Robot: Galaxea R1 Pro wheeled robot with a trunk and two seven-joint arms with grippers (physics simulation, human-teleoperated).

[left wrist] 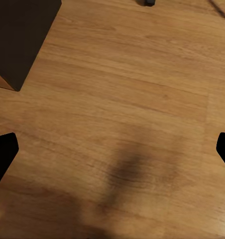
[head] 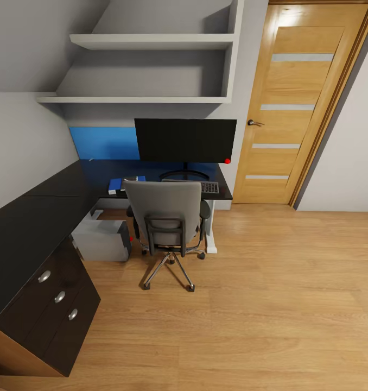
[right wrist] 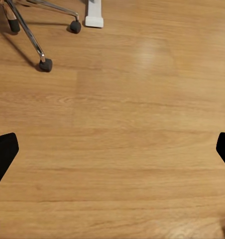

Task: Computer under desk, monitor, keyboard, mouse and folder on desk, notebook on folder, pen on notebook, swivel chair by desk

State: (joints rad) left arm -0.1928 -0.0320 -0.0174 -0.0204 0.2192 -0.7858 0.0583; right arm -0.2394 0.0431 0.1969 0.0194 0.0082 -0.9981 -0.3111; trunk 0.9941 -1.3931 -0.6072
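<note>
The swivel chair (head: 165,217) stands pushed up to the desk (head: 37,217), its grey back toward me and hiding the seat, so the folder is hidden. The black monitor (head: 185,140) stands on the desk behind it. An end of the keyboard (head: 210,188) shows to the right of the chair back. A small blue book-like item (head: 116,185) lies on the desk left of the chair; I cannot tell whether it is the notebook. The grey computer (head: 101,239) sits under the desk. My left gripper (left wrist: 112,154) and right gripper (right wrist: 112,154) hang open over bare floor, holding nothing.
The desk's dark drawer unit (head: 59,298) juts out at the near left, and its corner (left wrist: 20,35) is close to my left gripper. Chair castors (right wrist: 45,64) and a white desk leg (right wrist: 94,12) lie ahead of the right gripper. A wooden door (head: 292,103) stands at the right.
</note>
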